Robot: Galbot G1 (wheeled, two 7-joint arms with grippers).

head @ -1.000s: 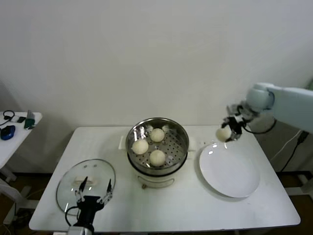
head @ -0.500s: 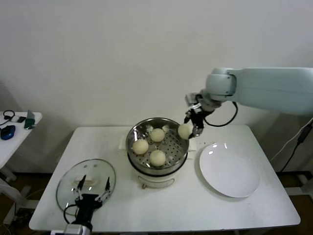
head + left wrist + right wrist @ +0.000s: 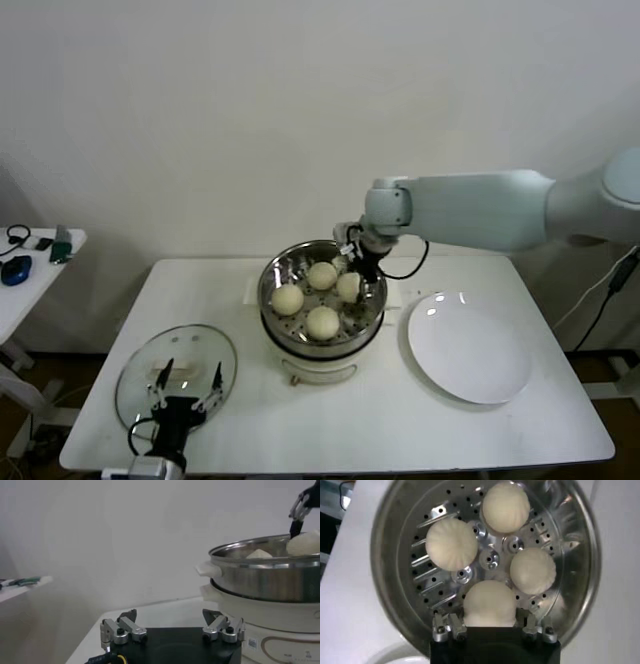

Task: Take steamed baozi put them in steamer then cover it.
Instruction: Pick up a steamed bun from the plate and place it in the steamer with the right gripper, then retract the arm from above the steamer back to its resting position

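Observation:
The steamer (image 3: 372, 270) stands mid-table on its cream-white base. Three baozi (image 3: 321, 275) lie on its perforated bottom. My right gripper (image 3: 352, 264) reaches into the basket's right side, shut on a fourth baozi (image 3: 348, 286) that is low inside the basket. In the right wrist view this baozi (image 3: 490, 604) sits between the fingers (image 3: 442, 628), with the other three baozi (image 3: 452, 544) beyond it. The glass cover (image 3: 140, 368) lies flat at the table's front left. My left gripper (image 3: 187, 391) hovers open over it and is empty in the left wrist view (image 3: 172, 629).
An empty white plate (image 3: 470, 352) lies right of the steamer. A small side table (image 3: 30, 262) with dark items stands at the far left. The left wrist view shows the steamer wall (image 3: 265, 577) close by, with the right gripper's fingers (image 3: 299, 515) above its rim.
My right arm has carried the baozi leftward from above the plate, over the steamer rim and down into the basket. The left gripper has stayed over the cover.

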